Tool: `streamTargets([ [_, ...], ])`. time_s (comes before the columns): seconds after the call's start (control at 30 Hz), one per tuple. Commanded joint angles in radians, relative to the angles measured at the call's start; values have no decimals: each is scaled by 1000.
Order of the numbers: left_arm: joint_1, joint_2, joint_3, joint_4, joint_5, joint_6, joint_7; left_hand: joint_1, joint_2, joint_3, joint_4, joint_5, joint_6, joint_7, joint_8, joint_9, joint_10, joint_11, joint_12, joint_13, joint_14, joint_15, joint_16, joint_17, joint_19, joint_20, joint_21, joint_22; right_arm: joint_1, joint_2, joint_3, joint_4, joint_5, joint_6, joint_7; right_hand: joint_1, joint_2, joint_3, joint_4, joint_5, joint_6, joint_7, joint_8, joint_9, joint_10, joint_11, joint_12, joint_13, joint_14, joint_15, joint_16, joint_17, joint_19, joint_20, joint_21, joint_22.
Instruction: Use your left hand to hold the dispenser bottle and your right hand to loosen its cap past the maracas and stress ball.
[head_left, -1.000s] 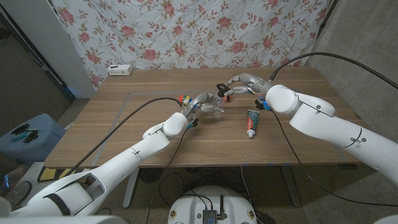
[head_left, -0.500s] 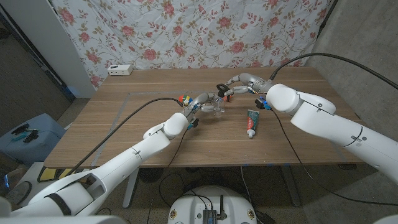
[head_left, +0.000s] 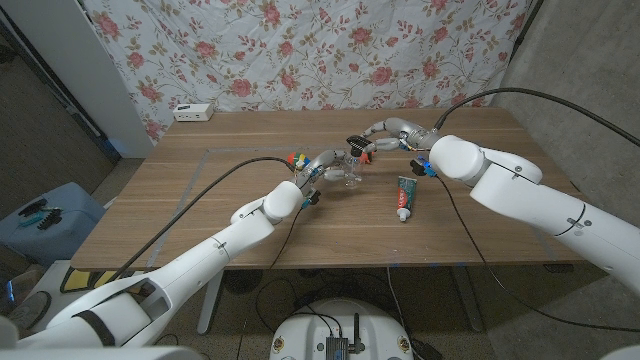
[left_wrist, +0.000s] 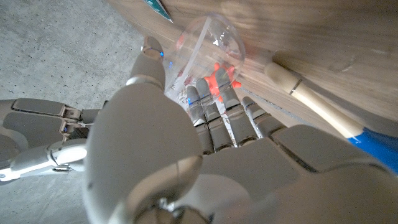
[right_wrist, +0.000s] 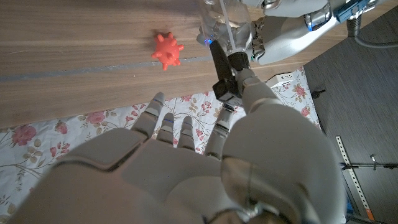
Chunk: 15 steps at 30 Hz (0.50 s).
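A clear dispenser bottle (head_left: 349, 173) with a black pump cap (head_left: 354, 141) stands tilted at mid-table. My left hand (head_left: 322, 166) grips its body, fingers wrapped round the clear plastic (left_wrist: 208, 50). My right hand (head_left: 388, 134) reaches in from the right and pinches the black cap (right_wrist: 222, 67) between thumb and finger. The maracas (head_left: 294, 158) lies just beside my left hand; its wooden handle (left_wrist: 310, 99) and blue head show in the left wrist view. An orange spiky stress ball (right_wrist: 166, 50) sits on the wood close to the bottle (right_wrist: 222, 23).
A green-and-white toothpaste tube (head_left: 405, 196) lies on the table below my right forearm. A white power strip (head_left: 193, 112) sits at the far left edge. A floral cloth hangs behind the table.
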Motion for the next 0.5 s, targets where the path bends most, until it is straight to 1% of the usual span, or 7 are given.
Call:
streamTargets([
  [0.03,5,-2,1,-2,-3,3,3,-24,104,85,76,9,78,-13,6,0,48,-42,22,138,43,-110,1,6,6,-71,0,1,-5,-1,12,13,25,27,3,19,8,12,-2,10,22,0,9,3,6,-6,4,2,-1,-8,4,3,4,-9,3,1],
  [0.5,2,-10,5,14,-10,-3,-3,-27,104,88,75,10,77,-11,9,0,49,-36,23,141,42,-109,-1,9,5,-70,0,1,-13,-2,38,38,75,79,15,55,24,29,-7,18,44,-1,10,1,14,-15,5,2,3,-15,5,2,6,-17,2,1],
])
